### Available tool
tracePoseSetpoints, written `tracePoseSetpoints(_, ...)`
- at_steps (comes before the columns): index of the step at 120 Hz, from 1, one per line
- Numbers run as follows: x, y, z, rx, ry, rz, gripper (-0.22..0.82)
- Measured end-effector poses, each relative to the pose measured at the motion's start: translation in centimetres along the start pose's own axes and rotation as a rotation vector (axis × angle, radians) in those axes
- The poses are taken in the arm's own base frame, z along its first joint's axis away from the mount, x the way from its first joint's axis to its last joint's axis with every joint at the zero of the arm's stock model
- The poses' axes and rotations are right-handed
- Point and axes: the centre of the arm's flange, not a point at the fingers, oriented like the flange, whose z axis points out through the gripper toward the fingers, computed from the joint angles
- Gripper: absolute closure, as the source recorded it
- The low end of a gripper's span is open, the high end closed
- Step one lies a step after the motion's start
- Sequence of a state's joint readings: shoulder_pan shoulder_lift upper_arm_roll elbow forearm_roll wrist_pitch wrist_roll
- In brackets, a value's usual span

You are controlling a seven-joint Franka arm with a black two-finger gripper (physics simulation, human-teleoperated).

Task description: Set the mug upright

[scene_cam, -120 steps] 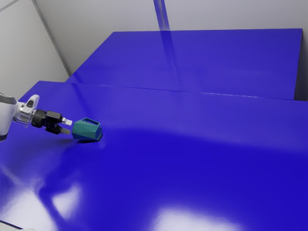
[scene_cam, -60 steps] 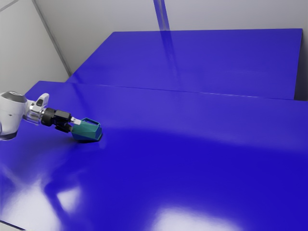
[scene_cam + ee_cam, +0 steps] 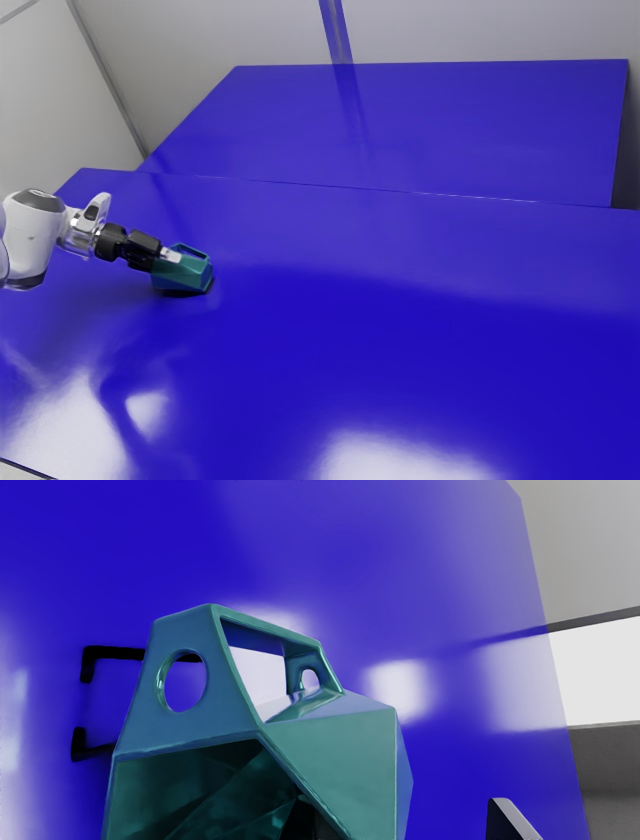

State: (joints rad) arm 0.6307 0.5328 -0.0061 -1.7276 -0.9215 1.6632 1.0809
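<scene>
- Location: the teal, faceted mug lies on its side on the glossy blue worktop, mouth facing the arm, handle uppermost.
- End effector: spread; one finger inside the mouth, the other outside the wall, a gap between it and the mug.
- Step in hand, as judged: grasp alignment.
- Next move: close on the wall, then rotate the mug base-down.
- Change from earlier frame: end effector advanced farther over the mouth; mug position practically constant.
</scene>
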Motion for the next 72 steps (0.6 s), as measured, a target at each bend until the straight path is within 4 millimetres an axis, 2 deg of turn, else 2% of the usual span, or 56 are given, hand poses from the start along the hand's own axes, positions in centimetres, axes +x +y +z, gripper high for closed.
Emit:
tracePoseSetpoints(19,0.2,0.2,0.0,0.0,0.002,0.006,0.58)
tracePoseSetpoints(31,0.3,0.3,0.1,0.0,0.001,0.01,0.67)
tracePoseSetpoints(51,0.9,1.5,0.0,0.003,0.001,0.033,0.74)
tracePoseSetpoints(72,2.1,4.3,-0.6,0.023,0.001,0.081,0.77)
